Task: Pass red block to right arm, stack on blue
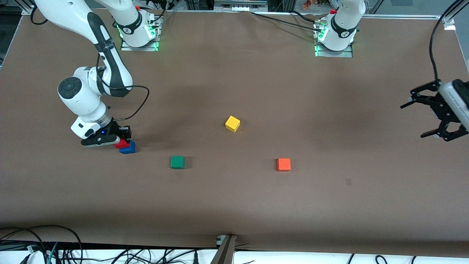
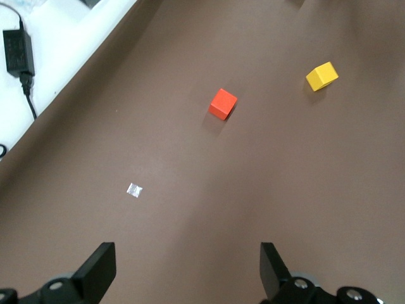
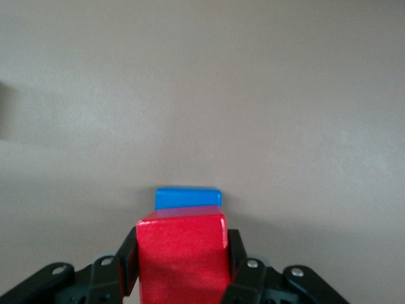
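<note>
The right gripper (image 1: 124, 141) has its fingers (image 3: 128, 263) clamped on the small red cube (image 3: 182, 256), resting atop the small blue cube (image 3: 188, 197). The left gripper (image 1: 428, 117) moves over the tabletop (image 1: 234, 201), fingers (image 2: 98, 269) spread wide and holding nothing.

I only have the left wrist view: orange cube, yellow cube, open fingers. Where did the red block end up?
Observer: The right gripper is shut on the red block, over the blue cube at the right arm's end of the table.
Operator: Is it stacked yet?
Observer: It sits at the blue cube's top, not yet let go.
Operator: Anything else near it?
Observer: A green cube lies beside the blue one, toward the table's middle.
Operator: And my arm?
Observer: The left gripper moves, open, over the left arm's end.
</note>
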